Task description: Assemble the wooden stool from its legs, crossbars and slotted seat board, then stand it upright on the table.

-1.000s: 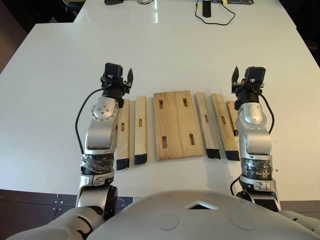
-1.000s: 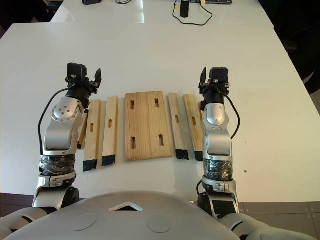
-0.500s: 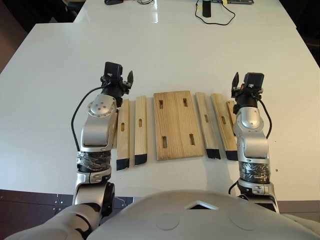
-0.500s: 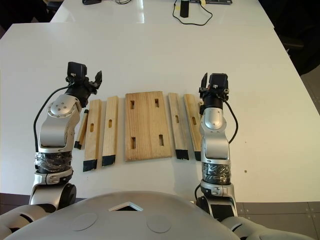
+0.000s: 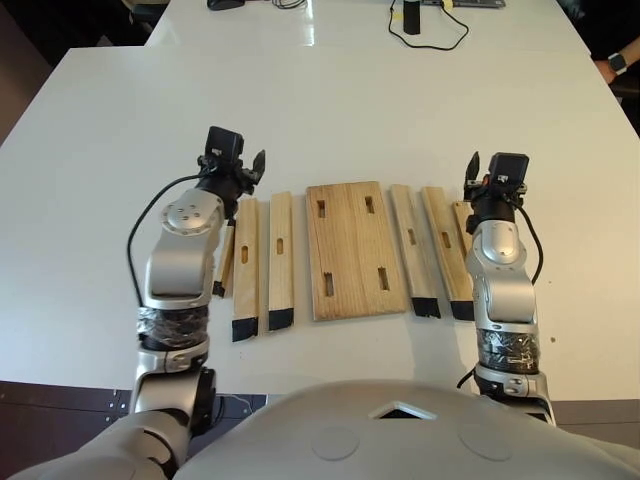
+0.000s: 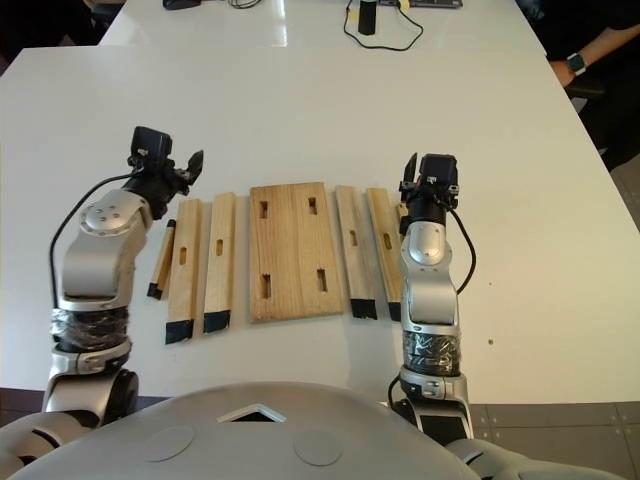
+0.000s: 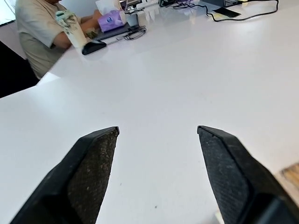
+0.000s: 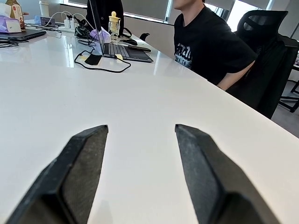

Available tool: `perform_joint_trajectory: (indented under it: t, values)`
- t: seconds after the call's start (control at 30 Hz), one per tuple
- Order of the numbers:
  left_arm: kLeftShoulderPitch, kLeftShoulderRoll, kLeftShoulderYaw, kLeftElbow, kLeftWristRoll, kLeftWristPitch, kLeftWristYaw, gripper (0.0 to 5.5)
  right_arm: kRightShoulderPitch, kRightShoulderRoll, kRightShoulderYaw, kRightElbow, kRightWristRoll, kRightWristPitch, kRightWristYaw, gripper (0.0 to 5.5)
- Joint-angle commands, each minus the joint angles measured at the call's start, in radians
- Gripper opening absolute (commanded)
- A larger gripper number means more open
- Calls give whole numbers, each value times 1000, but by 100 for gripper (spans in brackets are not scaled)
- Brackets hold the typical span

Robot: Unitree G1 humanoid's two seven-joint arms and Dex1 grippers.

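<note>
Outward swings the left arm, baring a thin crossbar [image 6: 162,260]; left hand [image 7: 159,130] and right hand [image 8: 140,126] hover wide open, empty. Assembly looks unstarted.

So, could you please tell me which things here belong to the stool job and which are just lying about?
Job: flat rectangular wooden seat board with four slots; pale wooden slotted legs with black tips, two on each side; thin wooden crossbar stick, far left.
Lying about: looped black cable, small flat black patch and open laptop at the table's far end.
</note>
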Motion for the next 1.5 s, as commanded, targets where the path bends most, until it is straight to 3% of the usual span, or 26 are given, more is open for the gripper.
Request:
perform_joint_trajectory:
  t: [0.03, 0.27, 0.47, 0.83, 1.17, 1.5]
  values:
    - [13, 267, 60, -47, -59, 202, -182, 313, 56, 12, -23, -54, -15, 4, -32, 266]
    - [112, 624, 32, -313, -297, 465, -506, 313, 175, 52, -34, -136, -50, -7, -95, 266]
    - [155, 742, 15, -280, -321, 446, -543, 313, 205, 74, -40, -150, -64, -11, -123, 266]
    - [219, 722, 9, -292, -447, 572, -530, 313, 222, 84, -35, -150, -74, -15, -131, 266]
    - [241, 672, -49, -214, -447, 568, -438, 313, 224, 89, -31, -148, -78, -11, -131, 266]
    - [267, 619, -36, -114, -449, 532, -398, 174, 218, 84, -29, -145, -78, -4, -125, 266]
